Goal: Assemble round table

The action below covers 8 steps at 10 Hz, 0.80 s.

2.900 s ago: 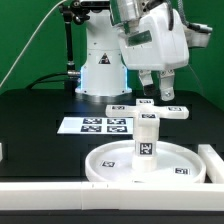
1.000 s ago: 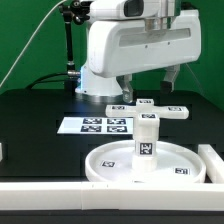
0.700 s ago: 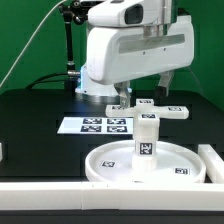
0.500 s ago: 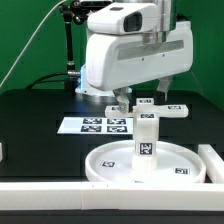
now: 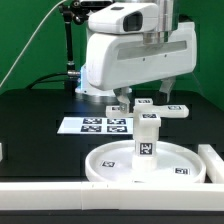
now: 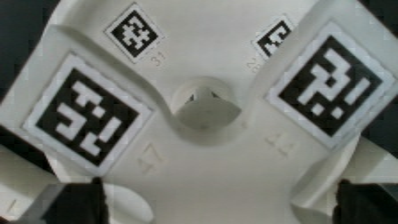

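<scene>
The large round disc (image 5: 108, 170) lies at the front with the short cylinder post (image 5: 147, 140) standing upright on its middle. The cross-shaped piece (image 5: 178, 110) sits on top of the post. My gripper (image 5: 143, 99) hangs low over the cross piece, open, with one finger on each side of its centre. In the wrist view the cross piece (image 6: 205, 150) fills the frame, with tags and a gap between two arms. My gripper (image 6: 217, 205) straddles its centre there, and its dark fingertips (image 6: 71, 205) stand wide apart at the frame's edges.
The marker board (image 5: 93, 125) lies flat at the exterior view's left of the cross piece. A long white bar (image 5: 40, 195) runs along the front edge and another white wall (image 5: 212, 160) stands at the exterior view's right. The arm's base stands behind.
My gripper has turned and come down from above the table until its fingers flank the cross-shaped piece. The disc, post and cross piece have not moved.
</scene>
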Tool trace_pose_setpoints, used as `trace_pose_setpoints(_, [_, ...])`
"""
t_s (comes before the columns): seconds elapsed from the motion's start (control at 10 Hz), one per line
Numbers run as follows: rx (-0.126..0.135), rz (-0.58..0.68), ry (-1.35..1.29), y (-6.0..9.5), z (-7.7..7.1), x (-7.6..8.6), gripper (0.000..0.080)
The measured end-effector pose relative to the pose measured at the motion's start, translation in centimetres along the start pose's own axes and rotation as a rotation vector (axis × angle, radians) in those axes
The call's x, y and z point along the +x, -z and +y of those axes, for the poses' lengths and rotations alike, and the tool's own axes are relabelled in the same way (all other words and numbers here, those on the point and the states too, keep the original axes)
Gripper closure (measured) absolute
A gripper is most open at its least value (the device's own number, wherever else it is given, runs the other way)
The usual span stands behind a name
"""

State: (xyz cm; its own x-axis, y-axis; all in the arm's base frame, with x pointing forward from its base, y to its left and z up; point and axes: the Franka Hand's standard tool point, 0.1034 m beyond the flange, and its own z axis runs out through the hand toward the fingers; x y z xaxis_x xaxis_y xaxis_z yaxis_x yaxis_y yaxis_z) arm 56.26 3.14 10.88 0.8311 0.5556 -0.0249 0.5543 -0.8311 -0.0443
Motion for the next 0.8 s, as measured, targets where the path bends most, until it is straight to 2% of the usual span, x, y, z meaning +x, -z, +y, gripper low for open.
trace_pose_setpoints(0.1, [0.001,0.000,-0.006,-0.03,-0.06,0.01,0.0401])
trace_pose_setpoints(0.2, [0.000,0.001,-0.008,-0.04,-0.13,0.08,0.0401])
trace_pose_setpoints(0.3, [-0.007,0.005,-0.006,0.01,-0.04,0.19,0.0598])
trace_pose_setpoints(0.4, [-0.008,0.006,-0.007,0.04,0.04,0.19,0.0730])
trace_pose_setpoints(0.5, [-0.009,0.006,-0.009,0.05,0.16,0.13,0.0730])
trace_pose_setpoints(0.6, [-0.009,0.006,-0.012,0.06,0.28,0.06,0.0784])
trace_pose_setpoints(0.8, [-0.009,0.006,-0.014,0.06,0.35,0.01,0.0796])
